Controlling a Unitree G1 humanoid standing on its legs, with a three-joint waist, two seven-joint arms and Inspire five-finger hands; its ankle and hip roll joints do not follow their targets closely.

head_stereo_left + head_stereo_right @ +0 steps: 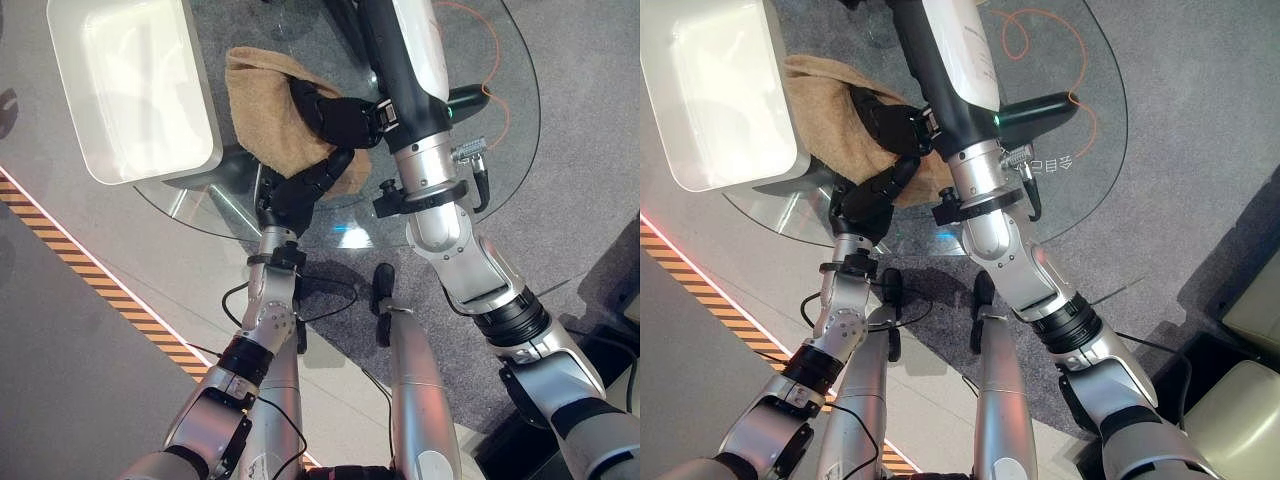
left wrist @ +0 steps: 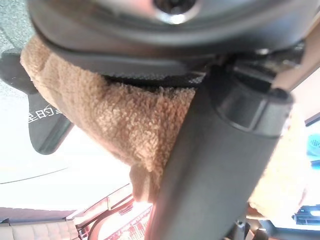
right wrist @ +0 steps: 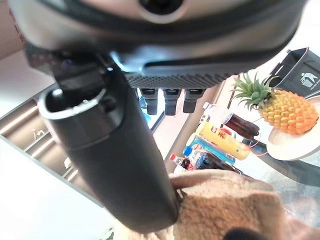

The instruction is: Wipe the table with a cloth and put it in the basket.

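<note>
We see the round glass worktop (image 1: 500,120) carrying the white basket (image 1: 130,90) at ten o'clock. The tan cloth (image 1: 265,110) lies bunched just beside it, long axis running ten to four. Our right hand (image 1: 335,115) rests on top, our left hand (image 1: 300,190) at its six o'clock edge. Neither grip is clear. The right wrist view alone shows a pineapple (image 3: 287,107).

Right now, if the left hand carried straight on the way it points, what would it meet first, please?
The left hand points up the glass table into the brown cloth it already touches; past that lies the right hand, though depth is unclear.
</note>
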